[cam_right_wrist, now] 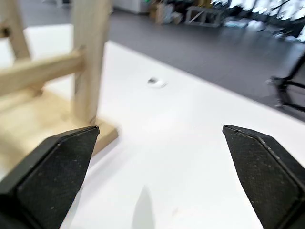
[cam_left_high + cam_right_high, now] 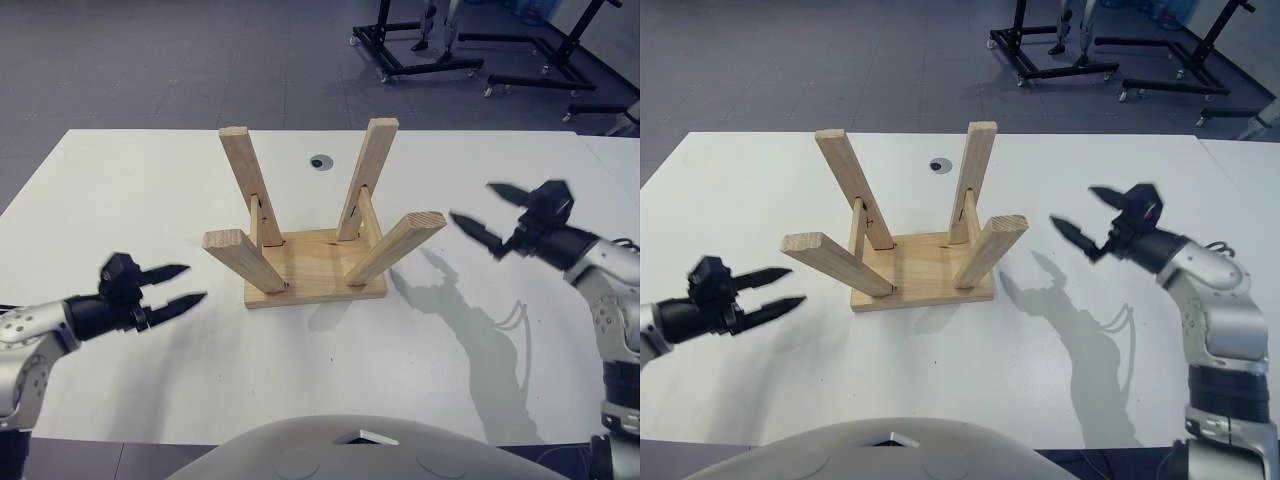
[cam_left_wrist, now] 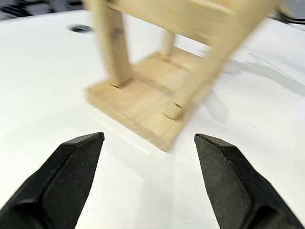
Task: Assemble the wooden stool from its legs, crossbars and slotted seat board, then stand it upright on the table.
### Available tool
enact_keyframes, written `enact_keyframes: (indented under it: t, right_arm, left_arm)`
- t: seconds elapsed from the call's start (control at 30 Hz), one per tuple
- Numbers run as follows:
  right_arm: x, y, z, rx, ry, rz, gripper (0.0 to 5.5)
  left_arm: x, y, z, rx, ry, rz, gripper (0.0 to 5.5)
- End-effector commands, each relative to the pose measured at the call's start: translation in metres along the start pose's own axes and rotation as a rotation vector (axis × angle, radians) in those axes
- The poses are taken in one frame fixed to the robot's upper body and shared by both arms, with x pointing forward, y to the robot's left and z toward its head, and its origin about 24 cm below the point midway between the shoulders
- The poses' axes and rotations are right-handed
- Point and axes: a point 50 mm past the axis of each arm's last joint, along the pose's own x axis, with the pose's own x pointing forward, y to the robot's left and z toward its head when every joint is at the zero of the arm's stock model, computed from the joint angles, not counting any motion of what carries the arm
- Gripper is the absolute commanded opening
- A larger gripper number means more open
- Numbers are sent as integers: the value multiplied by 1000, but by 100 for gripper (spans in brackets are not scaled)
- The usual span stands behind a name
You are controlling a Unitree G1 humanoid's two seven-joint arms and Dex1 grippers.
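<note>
Pale wooden stool [image 2: 300, 250] stands upside down on the white table [image 2: 120, 190], between the two sets of jaws and touching neither. Its flat, slotted seat board [image 2: 925, 275] lies on the table top, and four plank legs [image 2: 368, 175] rise from it, splaying outward. A short wooden crossbar [image 1: 38, 71] joins the pair of legs nearest the right jaws, about midway up the legs; another crossbar [image 3: 176, 14] spans the pair nearest the left jaws.

The left gripper [image 2: 197, 282] hovers just above the table, well apart from the stool. Its black pointed jaws are spread, grasping nothing, and aimed at the near corner of the seat board. The right gripper [image 2: 471, 202] hangs higher on the stool's other side. Its jaws are parted wide and likewise grasp nothing, with the nearest leg tip a short way off.

Beyond the stool, farther from both sets of jaws, a small round dark hole [image 2: 319, 162] sits in the smooth, matte white table top. Past the far edge lies a grey floor [image 2: 150, 60] with black wheeled metal frames [image 2: 430, 55] standing on it.
</note>
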Motion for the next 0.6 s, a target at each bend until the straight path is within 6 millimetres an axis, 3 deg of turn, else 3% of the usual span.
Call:
enact_keyframes:
  t: [0.03, 0.17, 0.33, 0.6]
  right_arm:
    - [15, 19, -10, -48, 65, 203, 479]
    - [31, 35, -16, -52, 101, 366, 479]
    - [42, 39, -19, -18, 73, 410, 479]
    - [76, 58, -28, 14, 42, 519, 479]
  left_arm:
    - [18, -7, 9, 40, -4, -79, 348]
    - [43, -5, 15, 72, -18, -70, 348]
    - [65, -16, 23, 92, -57, -126, 348]
    - [86, -14, 12, 48, -46, -143, 348]
